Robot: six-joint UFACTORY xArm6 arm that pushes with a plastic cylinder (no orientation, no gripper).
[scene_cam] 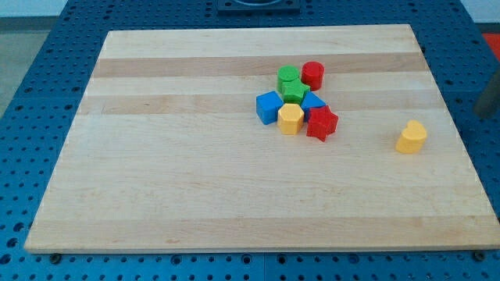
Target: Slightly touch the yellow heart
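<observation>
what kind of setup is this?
Likely a robotics lab bench: a wooden board on a blue perforated base, with small coloured blocks, most in a cluster, and a yellow heart apart. My tip isn't clearly in view.

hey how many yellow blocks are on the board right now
2: a yellow hexagon block at the cluster's bottom edge, and the yellow heart alone toward the view's right. My tip is only partly in view.
</observation>
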